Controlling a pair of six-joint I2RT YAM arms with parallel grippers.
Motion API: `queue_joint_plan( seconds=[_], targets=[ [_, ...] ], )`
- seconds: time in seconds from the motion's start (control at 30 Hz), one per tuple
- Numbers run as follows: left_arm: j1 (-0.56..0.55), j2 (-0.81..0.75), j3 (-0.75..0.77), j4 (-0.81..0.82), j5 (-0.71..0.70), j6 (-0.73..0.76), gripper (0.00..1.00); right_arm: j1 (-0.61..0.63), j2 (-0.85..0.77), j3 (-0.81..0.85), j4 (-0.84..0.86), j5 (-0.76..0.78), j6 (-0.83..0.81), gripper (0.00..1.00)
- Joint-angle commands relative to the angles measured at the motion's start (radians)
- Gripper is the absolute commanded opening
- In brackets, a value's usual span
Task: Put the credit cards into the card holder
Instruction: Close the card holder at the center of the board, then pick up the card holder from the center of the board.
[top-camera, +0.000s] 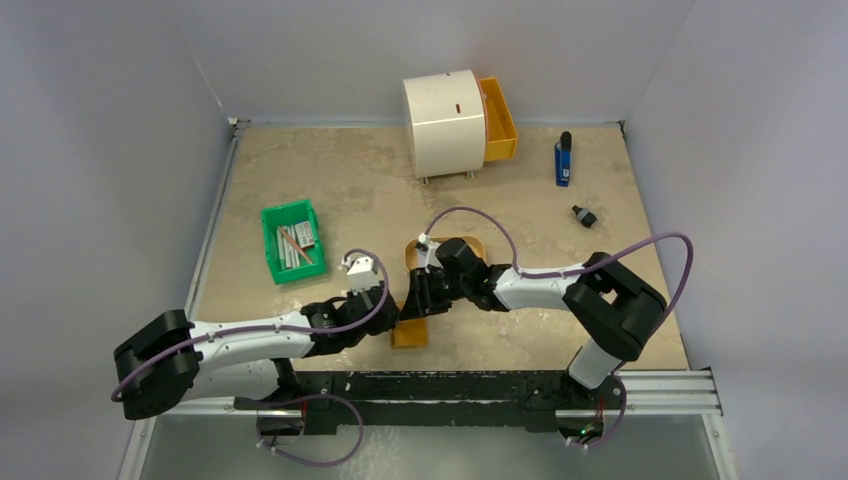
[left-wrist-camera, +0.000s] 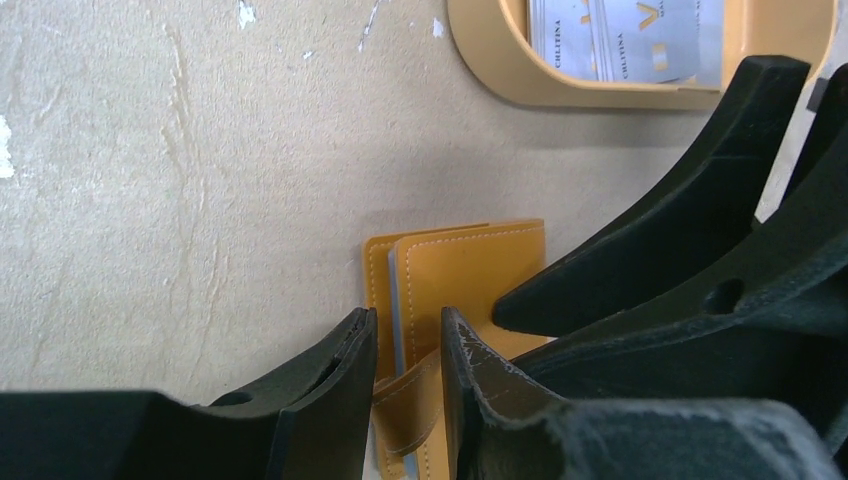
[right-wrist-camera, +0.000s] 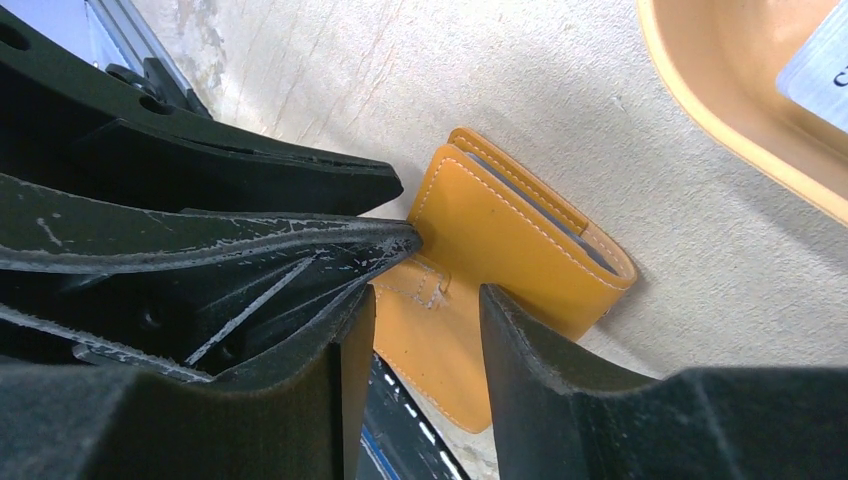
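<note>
Card holder (right-wrist-camera: 510, 230): tan stitched leather, folded, mid near edge. Left gripper (left-wrist-camera: 407, 316), right gripper (right-wrist-camera: 427, 296) narrowly parted astride it; grip I cannot tell.

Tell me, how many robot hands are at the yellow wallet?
2. The left gripper reaches the card holder from the left side, and the right gripper from the right. Their fingertips meet over it. No other gripper is in view.
</note>
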Motion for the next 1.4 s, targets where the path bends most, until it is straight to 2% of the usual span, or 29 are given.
queue_joint_plan(
  seconds=[0.0,0.17,0.3,0.43,0.7,0.87,1.1,1.37],
  targets=[
    [-0.003,0.003,0.031,-0.010,0.034,0.008,0.29,0.004,0.027,0.012,-0.057,0.059,-0.040,0.47],
    [-0.003,0.028,0.015,0.017,0.088,0.023,0.22,0.004,0.031,0.012,-0.045,0.053,-0.042,0.48],
    [-0.003,0.033,0.008,0.013,0.094,0.027,0.08,0.004,0.029,0.012,-0.037,0.052,-0.040,0.48],
    [-0.003,0.025,-0.004,-0.003,0.076,0.021,0.00,0.004,0.013,0.009,-0.035,0.050,-0.036,0.49],
    [-0.003,0.011,-0.077,-0.023,-0.011,-0.021,0.00,0.003,-0.154,-0.061,-0.102,0.056,0.024,0.62],
    [-0.002,0.036,-0.123,0.008,-0.032,-0.057,0.00,0.002,-0.211,-0.124,-0.104,0.078,0.063,0.65],
    [-0.003,0.034,-0.168,0.041,-0.043,-0.082,0.00,-0.010,-0.215,-0.183,-0.040,0.072,0.151,0.68],
    [-0.003,0.037,-0.215,0.087,-0.038,-0.120,0.00,-0.070,-0.165,-0.255,0.136,-0.017,0.234,0.68]
  ],
)
